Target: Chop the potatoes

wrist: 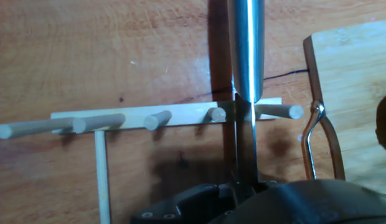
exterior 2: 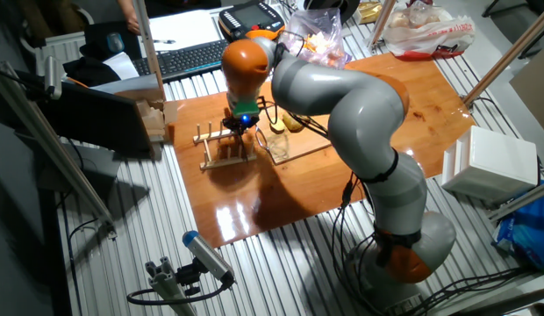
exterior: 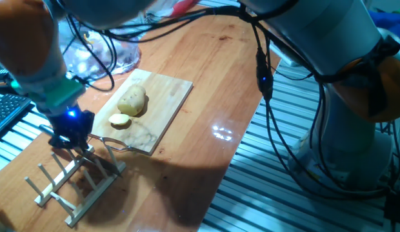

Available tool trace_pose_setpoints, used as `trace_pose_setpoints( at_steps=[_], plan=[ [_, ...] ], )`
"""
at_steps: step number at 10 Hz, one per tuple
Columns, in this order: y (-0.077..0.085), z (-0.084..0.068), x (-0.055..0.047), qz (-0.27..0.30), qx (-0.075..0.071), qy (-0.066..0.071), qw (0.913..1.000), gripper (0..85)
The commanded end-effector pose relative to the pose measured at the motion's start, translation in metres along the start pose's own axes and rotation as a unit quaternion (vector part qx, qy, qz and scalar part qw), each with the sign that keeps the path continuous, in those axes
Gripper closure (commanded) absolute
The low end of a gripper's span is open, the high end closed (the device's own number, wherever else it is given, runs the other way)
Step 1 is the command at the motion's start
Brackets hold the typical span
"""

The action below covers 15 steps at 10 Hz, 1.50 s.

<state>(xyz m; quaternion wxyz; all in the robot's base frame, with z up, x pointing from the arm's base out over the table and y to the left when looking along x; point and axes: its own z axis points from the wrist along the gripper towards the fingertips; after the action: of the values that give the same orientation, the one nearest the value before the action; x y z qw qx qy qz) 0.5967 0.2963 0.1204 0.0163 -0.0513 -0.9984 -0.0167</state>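
My arm rises from the base and arches over the table, wrist bent so the tool (exterior: pixel 72 143) points at the bench. Its jaws are closed.

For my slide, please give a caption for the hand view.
Tool holding a steel knife above the wooden peg rack, beside the cutting board.

Wooden table (exterior: pixel 213 84) carries cutting board (exterior: pixel 168 96) and peg rack (exterior: pixel 74 183).

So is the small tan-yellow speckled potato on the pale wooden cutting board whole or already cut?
Cut: the potato lies on the board with one pale round slice apart beside it.
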Motion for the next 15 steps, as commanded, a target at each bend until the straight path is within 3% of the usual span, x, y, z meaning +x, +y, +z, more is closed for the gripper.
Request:
trace_pose_setpoints(
  at_steps=[1, 4, 5, 7, 9, 11, 15],
  plan=[
    [-0.002, -0.022, 0.002, 0.000, -0.003, 0.007, 1.0000, 68.0],
    [-0.009, -0.063, 0.018, 0.007, -0.009, 0.019, 0.9997, 68.0],
    [-0.010, -0.071, 0.024, 0.008, -0.006, 0.018, 0.9998, 85.0],
    [-0.017, -0.085, 0.030, -0.014, 0.011, 0.009, 0.9998, 85.0],
    [-0.022, -0.090, 0.031, -0.025, -0.004, 0.014, 0.9996, 85.0],
    [-0.024, -0.094, 0.035, -0.031, -0.011, 0.008, 0.9994, 85.0],
    [-0.025, -0.098, 0.039, -0.031, -0.007, 0.004, 0.9995, 85.0]
  ],
)
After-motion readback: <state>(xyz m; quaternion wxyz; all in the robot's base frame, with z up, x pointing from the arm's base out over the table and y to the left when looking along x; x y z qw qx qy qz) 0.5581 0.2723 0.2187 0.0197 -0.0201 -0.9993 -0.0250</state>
